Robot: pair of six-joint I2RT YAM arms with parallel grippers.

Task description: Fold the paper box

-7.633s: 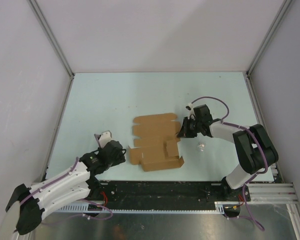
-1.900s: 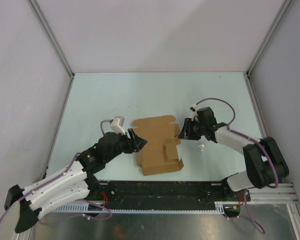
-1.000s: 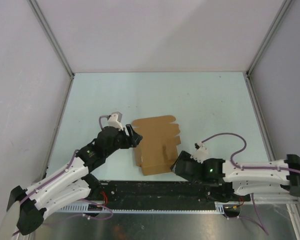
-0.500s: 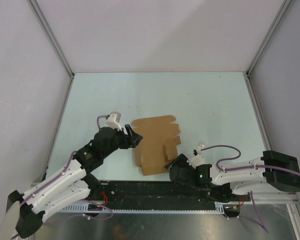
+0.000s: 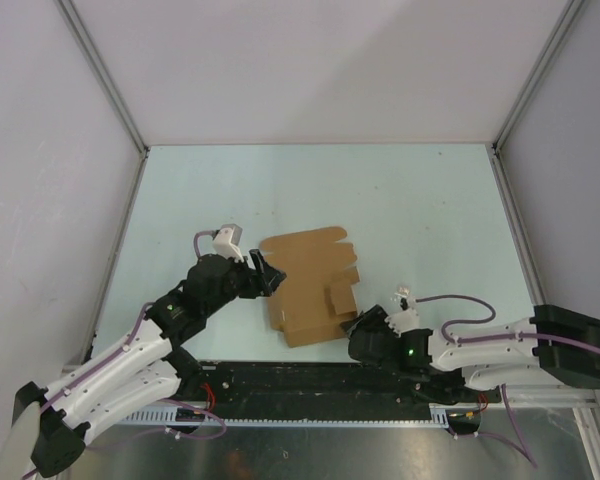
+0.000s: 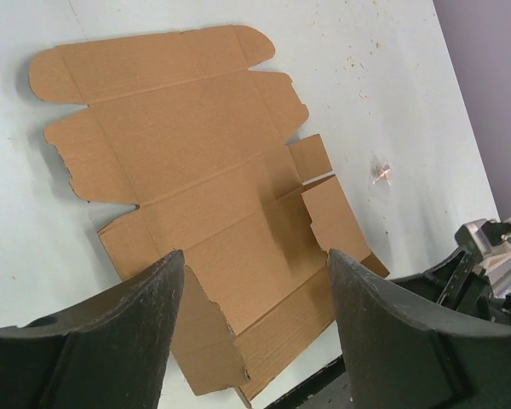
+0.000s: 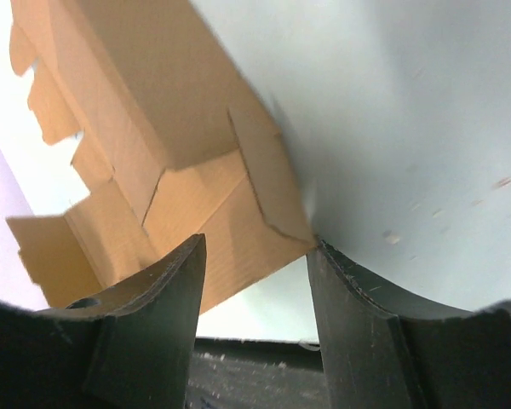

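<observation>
Flat on the bench (image 5: 430,200), paper box (image 5: 308,285) with long axis pointing away, near-right corner between the parted right fingers (image 7: 358,315) (left fingers (image 6: 392,341) spread too, over its left edge).

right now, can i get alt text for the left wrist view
A brown die-cut paper box lies mostly flat on the pale table, creases and tabs showing. The left pincer, open, frames its near edge with two dark fingers at the bottom of the picture. A tiny clear scrap lies to the sheet's right.
</observation>
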